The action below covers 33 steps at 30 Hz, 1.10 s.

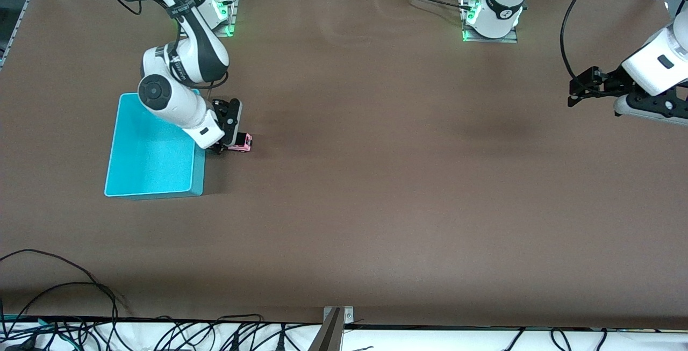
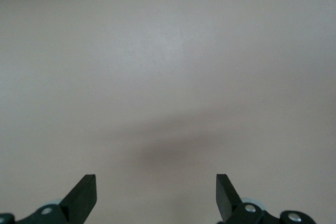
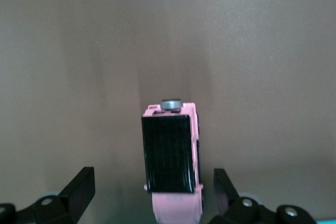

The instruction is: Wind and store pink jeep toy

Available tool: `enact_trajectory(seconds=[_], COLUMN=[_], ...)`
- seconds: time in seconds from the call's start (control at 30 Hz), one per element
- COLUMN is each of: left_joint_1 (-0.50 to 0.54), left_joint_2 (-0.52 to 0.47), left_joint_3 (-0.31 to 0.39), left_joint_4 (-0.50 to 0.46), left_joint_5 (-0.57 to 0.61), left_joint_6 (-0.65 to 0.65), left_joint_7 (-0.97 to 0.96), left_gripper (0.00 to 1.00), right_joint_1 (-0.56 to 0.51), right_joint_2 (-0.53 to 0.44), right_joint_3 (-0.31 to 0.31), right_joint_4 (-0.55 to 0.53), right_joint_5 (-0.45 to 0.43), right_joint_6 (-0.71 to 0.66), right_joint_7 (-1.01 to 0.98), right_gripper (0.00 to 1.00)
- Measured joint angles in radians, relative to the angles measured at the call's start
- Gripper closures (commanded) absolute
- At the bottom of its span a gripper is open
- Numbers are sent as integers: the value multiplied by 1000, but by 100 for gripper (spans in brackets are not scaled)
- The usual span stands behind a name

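A pink jeep toy (image 1: pixel 240 142) sits on the brown table (image 1: pixel 376 179), toward the right arm's end and roughly midway between the edge along the robots' bases and the edge nearest the front camera. It is a tiny boxy car with a black roof panel; in the right wrist view (image 3: pixel 172 156) a small grey round part shows at one end of the roof.

The right gripper (image 1: pixel 228 136) is low over the toy. Its two black fingers (image 3: pixel 79 187) are spread wide, one on each side of the jeep with clear gaps, so the jaws are released and grasp nothing.

Just beside the toy, closer to the table's end edge on the right arm's side, stands a turquoise bin (image 1: pixel 153 187), a rectangular open box much larger than the jeep. Part of the right arm crosses above its corner.

The left gripper (image 1: pixel 583 90) waits well apart, up in the air over the table's end on the left arm's side. Its fingers (image 2: pixel 84 195) are spread apart, with only bare table under them.
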Motion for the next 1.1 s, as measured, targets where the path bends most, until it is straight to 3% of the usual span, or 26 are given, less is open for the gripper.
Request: enact_trajectory(seconds=[0.27, 0.5, 0.63, 0.8, 1.1], left_joint_1=[10, 33, 37, 37, 37], left_joint_2=[0, 0, 0, 0, 3], left_joint_3=[2, 9, 10, 10, 9], left_joint_4=[25, 30, 30, 30, 53], left_joint_5=[0, 0, 0, 0, 0], left_joint_6=[-1, -1, -1, -1, -1], left_joint_7=[0, -1, -1, -2, -2], left_gripper=[0, 0, 0, 0, 0], right_joint_1=[4, 4, 4, 3, 3], right_joint_2=[36, 94, 113, 112, 98], right_joint_3=[2, 2, 1, 0, 0], right_joint_4=[-42, -42, -42, -38, -4], right_joint_5=[0, 0, 0, 0, 0], right_joint_6=[119, 199, 211, 213, 180], right_joint_7=[-11, -62, -89, -108, -116], right_gripper=[1, 56, 76, 81, 81])
